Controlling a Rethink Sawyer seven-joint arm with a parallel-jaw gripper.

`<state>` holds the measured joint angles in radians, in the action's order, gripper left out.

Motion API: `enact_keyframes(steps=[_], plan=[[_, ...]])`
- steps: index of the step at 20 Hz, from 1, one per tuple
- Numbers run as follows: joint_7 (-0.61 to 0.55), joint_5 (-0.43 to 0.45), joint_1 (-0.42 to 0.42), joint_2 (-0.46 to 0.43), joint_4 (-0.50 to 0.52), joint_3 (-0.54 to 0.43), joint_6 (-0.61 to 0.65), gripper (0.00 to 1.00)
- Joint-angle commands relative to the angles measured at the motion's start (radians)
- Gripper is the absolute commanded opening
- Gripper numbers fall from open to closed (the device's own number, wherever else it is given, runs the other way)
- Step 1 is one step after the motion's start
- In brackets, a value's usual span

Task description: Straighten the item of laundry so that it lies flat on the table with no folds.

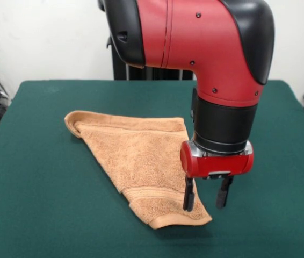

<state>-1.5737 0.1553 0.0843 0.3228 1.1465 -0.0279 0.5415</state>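
A red and black robot arm [205,48] reaches down over a dark green table [34,215] where an orange-tan towel [136,156] lies folded into a rough triangle near the middle of the cloth-covered surface. The gripper [205,198] hangs with its 2 dark fingers [188,198] spread apart and nothing between them, poised at the towel's right-hand edge in the front view: 1 finger sits over the banded border near the towel's nearest corner, the other over bare green felt just beside it. The towel spreads away from the gripper to the picture's left and toward the far side, its long axis running diagonally from a rolled-over corner at upper left down to the pointed corner at lower right, close under the fingers. Whether the fingertips touch the fabric cannot be told from this angle. The doubled layer appears to fold along the left diagonal edge, so the next move likely turns on catching only the top layer at this near corner and drawing it away from the fold, toward the picture's right.
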Motion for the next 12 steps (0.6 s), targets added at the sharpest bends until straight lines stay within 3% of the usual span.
enact_keyframes(steps=[1, 12], plan=[[-0.058, 0.025, 0.0, -0.061, 0.036, -0.048, 0.036, 1.0], [-0.052, 0.028, 0.0, -0.085, 0.015, -0.052, 0.045, 1.0]])
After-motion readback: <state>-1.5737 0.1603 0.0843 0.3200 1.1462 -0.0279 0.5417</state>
